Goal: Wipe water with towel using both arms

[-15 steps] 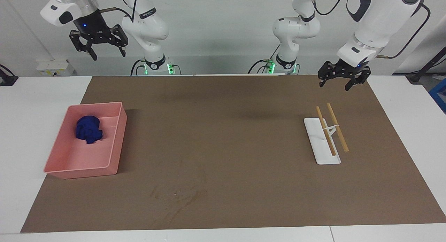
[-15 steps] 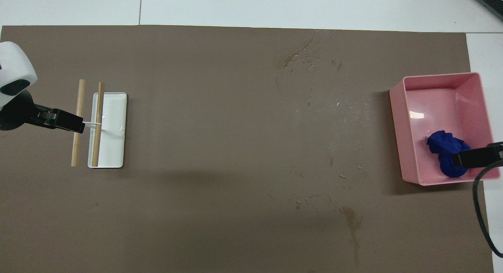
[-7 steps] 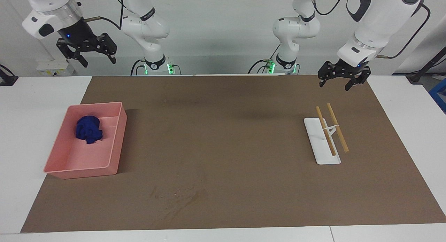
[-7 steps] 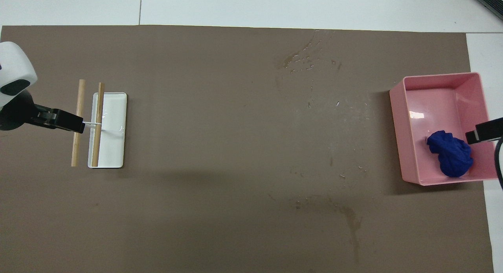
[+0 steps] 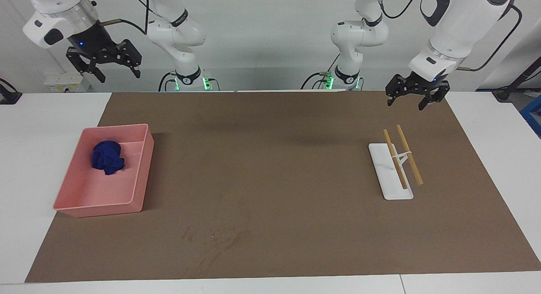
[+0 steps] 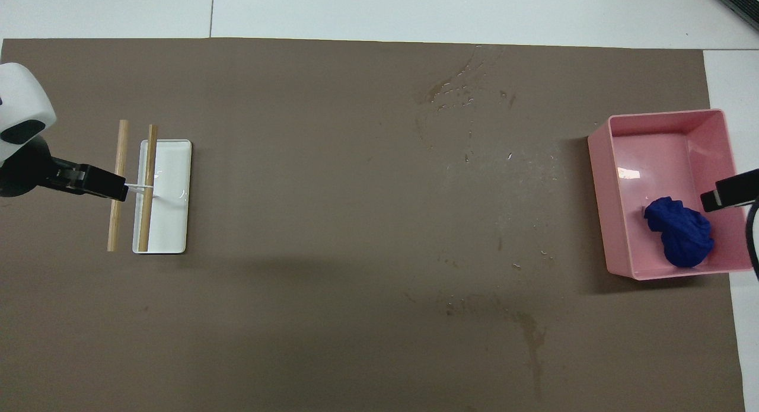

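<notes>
- Towel (image 5: pixel 108 157): blue, bunched up, lying in pink tray (image 5: pixel 143 171) at right arm's end of table, in the tray half nearer the robots.
- Right gripper (image 5: pixel 102 64): up in the air, high over the outer side of tray, at the table's end; fingers spread apart, nothing btwn them. Only a black tip shows in overhead view (image 6: pixel 730 192), over tray's outer wall beside towel.
- Left gripper (image 5: pixel 412 95): raised over the wooden sticks at the outer side of the white holder (image 5: pixel 386 175); fingers apart, holding nothing.
- White holder at left arm's end, w/ two wooden sticks (image 5: pixel 402 156) propped slantwise on its small stand.
- Wet marks & droplets (image 6: pixel 474 92) on mat, mid-table, farther from robots than tray; more stains (image 6: pixel 522 323) nearer the robots.
- Towel well apart from wet marks; not touched by either gripper.
</notes>
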Controlling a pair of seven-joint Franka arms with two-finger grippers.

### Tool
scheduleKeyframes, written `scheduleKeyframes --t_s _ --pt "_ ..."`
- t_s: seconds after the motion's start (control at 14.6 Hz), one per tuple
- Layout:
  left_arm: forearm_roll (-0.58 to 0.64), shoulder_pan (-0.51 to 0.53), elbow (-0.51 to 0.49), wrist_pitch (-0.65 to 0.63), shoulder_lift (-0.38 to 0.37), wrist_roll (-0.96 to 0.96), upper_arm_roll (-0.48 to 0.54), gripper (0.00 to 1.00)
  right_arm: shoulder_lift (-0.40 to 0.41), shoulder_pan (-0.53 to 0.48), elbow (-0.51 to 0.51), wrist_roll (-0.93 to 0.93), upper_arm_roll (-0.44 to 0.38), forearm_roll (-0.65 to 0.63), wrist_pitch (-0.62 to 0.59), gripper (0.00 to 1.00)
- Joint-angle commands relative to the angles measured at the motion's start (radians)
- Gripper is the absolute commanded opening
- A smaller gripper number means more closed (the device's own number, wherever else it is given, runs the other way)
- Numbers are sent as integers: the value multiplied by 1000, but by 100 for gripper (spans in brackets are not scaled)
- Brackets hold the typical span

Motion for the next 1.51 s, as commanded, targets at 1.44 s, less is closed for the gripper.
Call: scheduleKeyframes --t_s 1.44 --pt "-11 -17 -33 18 -27 2 19 100 -79 92 -165 -82 -81 -1 62 100"
